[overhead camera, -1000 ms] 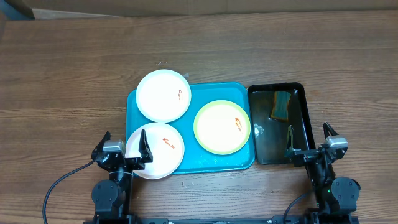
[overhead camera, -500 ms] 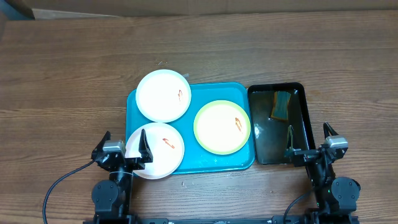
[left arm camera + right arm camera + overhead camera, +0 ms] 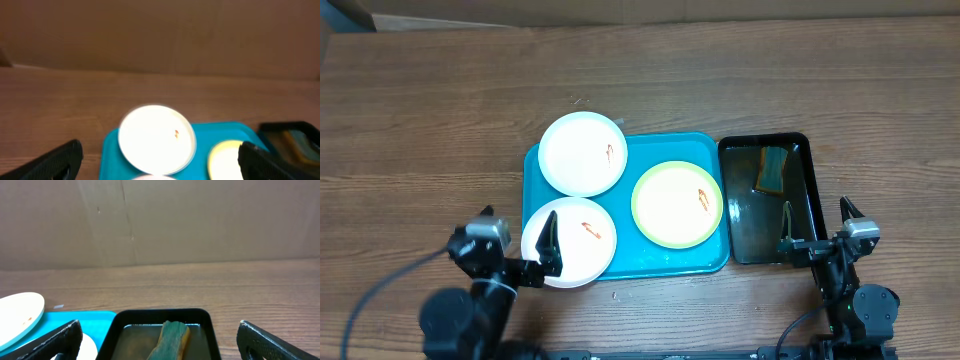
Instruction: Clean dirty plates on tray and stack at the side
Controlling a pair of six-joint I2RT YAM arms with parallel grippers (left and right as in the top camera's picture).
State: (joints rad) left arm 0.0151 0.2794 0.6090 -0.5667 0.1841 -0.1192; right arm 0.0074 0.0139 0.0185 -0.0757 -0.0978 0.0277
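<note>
The turquoise tray [image 3: 630,205] holds three plates, each with a red-orange smear. A white plate [image 3: 582,153] sits at its back left and shows in the left wrist view [image 3: 157,138]. A second white plate [image 3: 575,240] overhangs the front left corner. The yellow-green rimmed plate [image 3: 677,204] lies on the right half. My left gripper [image 3: 515,250] is open and empty at the near white plate's left edge, one finger over it. My right gripper [image 3: 817,238] is open and empty at the front of the black tub.
A black tub [image 3: 802,205] of water stands right of the tray, with a green and yellow sponge [image 3: 772,168] at its back end, also in the right wrist view [image 3: 172,339]. A cardboard wall [image 3: 160,220] rises behind the table.
My left arm has risen; its wrist view is blurred by motion. The right arm and the plates have not moved.
</note>
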